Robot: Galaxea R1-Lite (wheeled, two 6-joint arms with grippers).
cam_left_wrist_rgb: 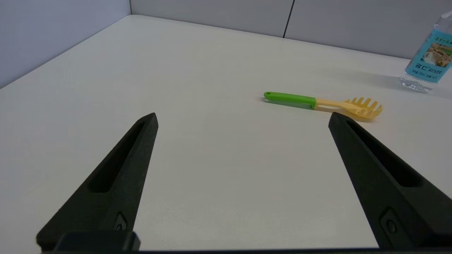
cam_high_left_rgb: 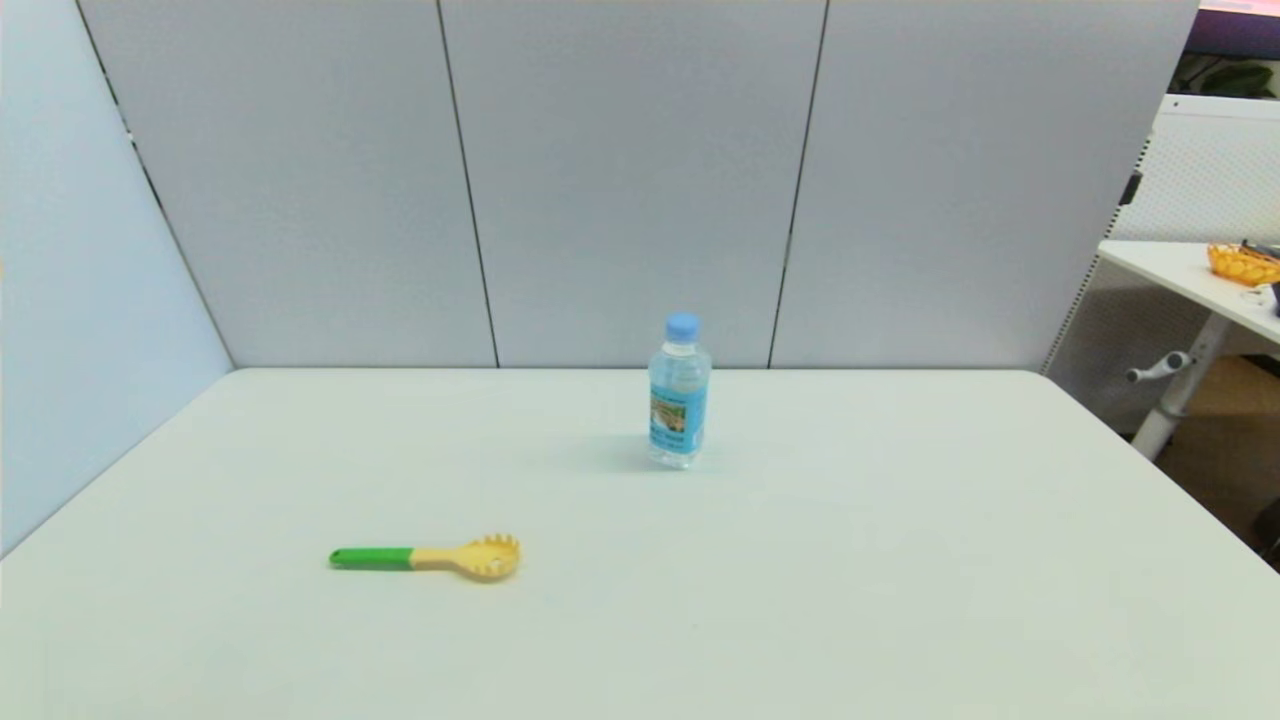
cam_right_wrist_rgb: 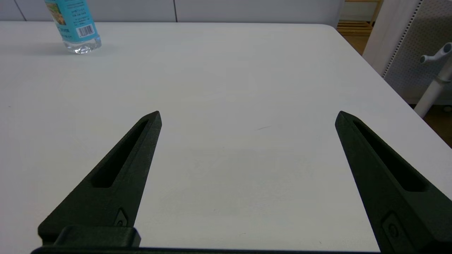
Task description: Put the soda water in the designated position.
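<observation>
The soda water (cam_high_left_rgb: 680, 395) is a small clear bottle with a light blue cap and blue label, standing upright near the middle of the white table, toward the back. Its lower part also shows in the left wrist view (cam_left_wrist_rgb: 429, 60) and the right wrist view (cam_right_wrist_rgb: 75, 30). Neither arm appears in the head view. My left gripper (cam_left_wrist_rgb: 243, 118) hovers open over bare table, well short of the bottle. My right gripper (cam_right_wrist_rgb: 248, 116) is open too, over bare table, with the bottle far ahead of it and off to one side.
A pasta spoon (cam_high_left_rgb: 430, 557) with a green handle and yellow head lies flat at the front left, also in the left wrist view (cam_left_wrist_rgb: 323, 104). Grey partition panels (cam_high_left_rgb: 640, 180) wall the back and left. Another white table (cam_high_left_rgb: 1190, 270) stands off to the right.
</observation>
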